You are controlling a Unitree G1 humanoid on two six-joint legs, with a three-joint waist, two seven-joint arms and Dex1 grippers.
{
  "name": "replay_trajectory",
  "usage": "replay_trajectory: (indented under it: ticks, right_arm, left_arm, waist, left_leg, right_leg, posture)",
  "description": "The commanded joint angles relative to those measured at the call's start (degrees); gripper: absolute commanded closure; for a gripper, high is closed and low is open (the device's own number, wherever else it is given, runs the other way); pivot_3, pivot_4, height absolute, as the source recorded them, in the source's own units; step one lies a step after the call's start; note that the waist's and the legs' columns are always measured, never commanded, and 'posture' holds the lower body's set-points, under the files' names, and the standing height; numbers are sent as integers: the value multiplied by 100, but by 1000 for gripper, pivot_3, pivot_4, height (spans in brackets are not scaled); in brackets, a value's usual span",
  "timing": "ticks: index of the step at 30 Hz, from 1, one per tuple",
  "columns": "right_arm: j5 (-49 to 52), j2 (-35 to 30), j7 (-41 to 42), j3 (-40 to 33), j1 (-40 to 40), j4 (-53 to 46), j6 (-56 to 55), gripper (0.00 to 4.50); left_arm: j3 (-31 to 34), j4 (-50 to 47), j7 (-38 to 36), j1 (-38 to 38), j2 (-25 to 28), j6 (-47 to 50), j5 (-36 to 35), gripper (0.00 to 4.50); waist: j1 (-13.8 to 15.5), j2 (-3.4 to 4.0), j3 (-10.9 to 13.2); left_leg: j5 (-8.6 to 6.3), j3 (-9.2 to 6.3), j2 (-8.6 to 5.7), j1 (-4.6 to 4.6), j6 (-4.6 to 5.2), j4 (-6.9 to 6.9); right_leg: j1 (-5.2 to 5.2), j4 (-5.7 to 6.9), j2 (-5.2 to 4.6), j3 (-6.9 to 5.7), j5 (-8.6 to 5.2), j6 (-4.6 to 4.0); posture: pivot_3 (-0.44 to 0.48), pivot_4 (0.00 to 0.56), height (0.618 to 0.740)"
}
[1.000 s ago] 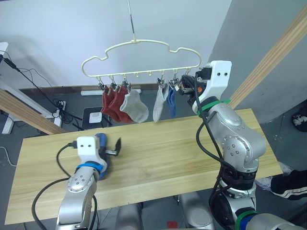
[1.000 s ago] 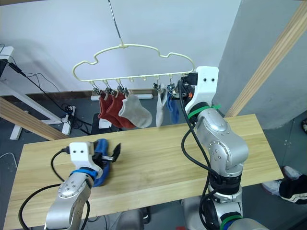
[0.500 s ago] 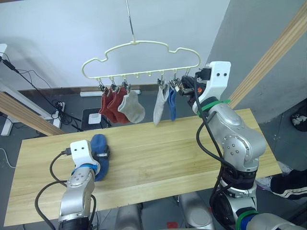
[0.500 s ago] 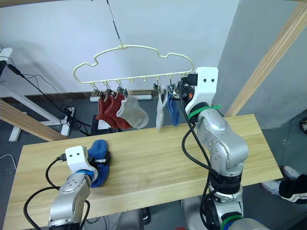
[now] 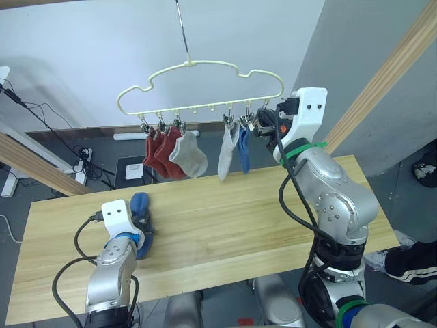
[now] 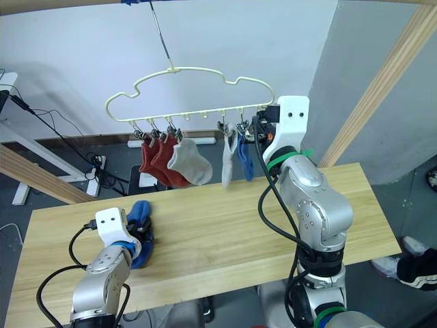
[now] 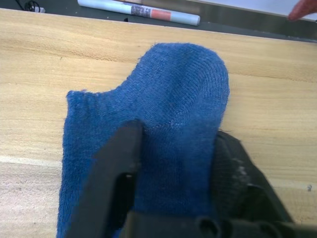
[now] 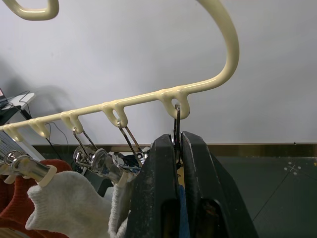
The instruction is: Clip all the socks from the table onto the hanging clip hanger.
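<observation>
The light wooden desk (image 5: 225, 219) carried one blue sock (image 7: 163, 129), which the left end effector (image 7: 173, 163) straddled with fingers closing. Farther back, the right end effector (image 8: 177, 148) pinched closed on the end clip (image 8: 176, 124) of the pale-yellow clip hanger (image 5: 205, 75), where five socks hung.

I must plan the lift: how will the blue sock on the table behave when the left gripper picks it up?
The blue sock is knitted and lies flat on the table, so it will probably droop from the left gripper. It looks light. Its ribbed surface likely grips the fingers rather than slipping.
</observation>
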Motion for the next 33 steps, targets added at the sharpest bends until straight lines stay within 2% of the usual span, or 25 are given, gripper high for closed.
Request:
replay_trajectory:
  ticks: [1,3,5,9,15,18,24,28,33]
  right_arm:
    - [30,-9,51,53,-34,-143,-167,4500]
    - [21,-16,47,50,-28,-148,-179,4500]
    - [10,-16,41,46,-29,-147,-188,4500]
    - [-2,-43,34,26,-32,-154,-195,4500]
    - [-23,-84,18,11,-43,-162,-197,4500]
    - [-27,-98,8,18,-50,-148,-215,4500]
    - [-43,-113,-40,14,-58,-182,-213,4500]
    - [-33,-125,-69,19,-73,-191,-192,4500]
    - [-32,-143,-100,8,-95,-187,-187,4500]
  left_arm:
    - [-164,-102,-232,232,17,3,-36,3571]
    - [-647,-290,-709,365,172,-258,61,3922]
    - [-1162,-459,-1200,381,339,-669,168,4465]
    - [-2271,-623,-2380,-6,636,-1897,361,4465]
    - [-2788,-374,-3214,-799,349,-2598,12,4465]
    - [-2869,-83,-3104,-1288,-35,-2839,105,4465]
    - [-2737,504,-1891,-1858,-917,-3424,687,4465]
    - [-2789,638,-1261,-1932,-1184,-3765,1124,4465]
    - [-2818,691,-820,-1869,-1388,-3882,1379,4465]
  waist:
    - [1,0,-1]
    - [0,0,-1]
    - [-2,5,-3]
    - [21,6,-3]
    - [-50,8,-6]
    - [-46,9,-7]
    - [-66,6,-8]
    - [-107,7,-8]
    - [-127,6,-8]
  left_leg:
    - [0,0,0,0,0,0]
    - [0,1,0,0,0,-1]
    - [0,3,0,0,0,-4]
    - [0,6,-3,-3,-1,-4]
    - [0,13,1,-1,0,-9]
    - [0,8,-1,-1,0,-11]
    - [0,13,-8,-5,0,-4]
    - [0,8,-7,-5,1,-6]
    - [0,10,-9,-5,1,-4]
  right_leg:
    - [0,0,0,1,0,0]
    - [0,-1,0,1,0,0]
    - [-1,-3,-1,3,0,0]
    - [-1,-5,-4,5,0,0]
    - [-2,-7,0,14,0,0]
    - [-2,-6,2,9,0,0]
    - [1,-13,-2,17,5,10]
    - [1,-11,0,13,5,10]
    - [2,-11,-1,15,6,12]
  posture:
    - [-259,292,740]
    - [-259,292,740]
    - [-269,290,740]
    - [-279,290,740]
    - [-286,287,740]
    - [-287,284,740]
    - [-300,282,740]
    - [-305,283,740]
    - [-311,287,740]
